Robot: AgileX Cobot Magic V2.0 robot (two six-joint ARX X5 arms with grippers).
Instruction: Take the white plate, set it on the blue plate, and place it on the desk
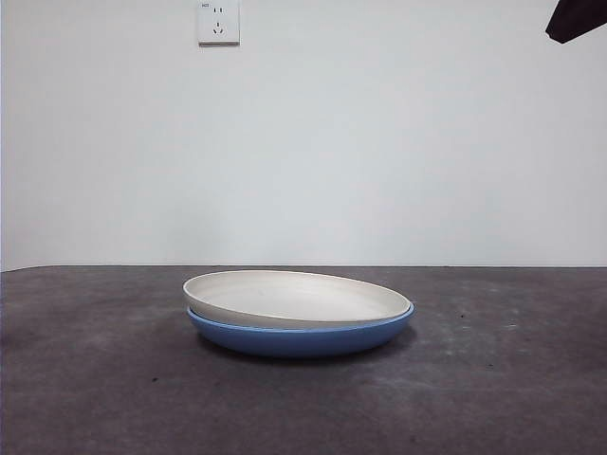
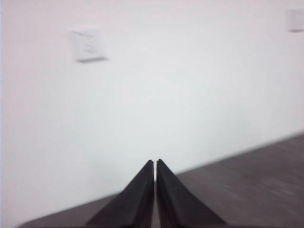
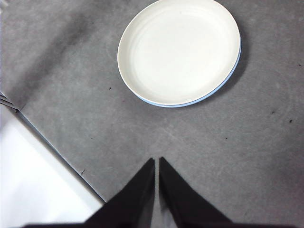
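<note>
The white plate [image 1: 296, 297] rests inside the blue plate [image 1: 302, 338], slightly tilted, in the middle of the desk [image 1: 95, 379]. In the right wrist view the white plate [image 3: 179, 50] covers the blue plate [image 3: 227, 81], of which only a thin rim shows. My right gripper [image 3: 156, 164] is shut and empty, high above the desk [image 3: 237, 156] and apart from the plates; it shows as a black tip at the top right of the front view [image 1: 575, 19]. My left gripper [image 2: 155, 165] is shut and empty, facing the white wall, away from the plates.
A wall socket [image 1: 218, 21] is on the white wall behind the desk; it shows blurred in the left wrist view [image 2: 87, 43]. The desk's edge and a white surface [image 3: 33, 180] beyond it show in the right wrist view.
</note>
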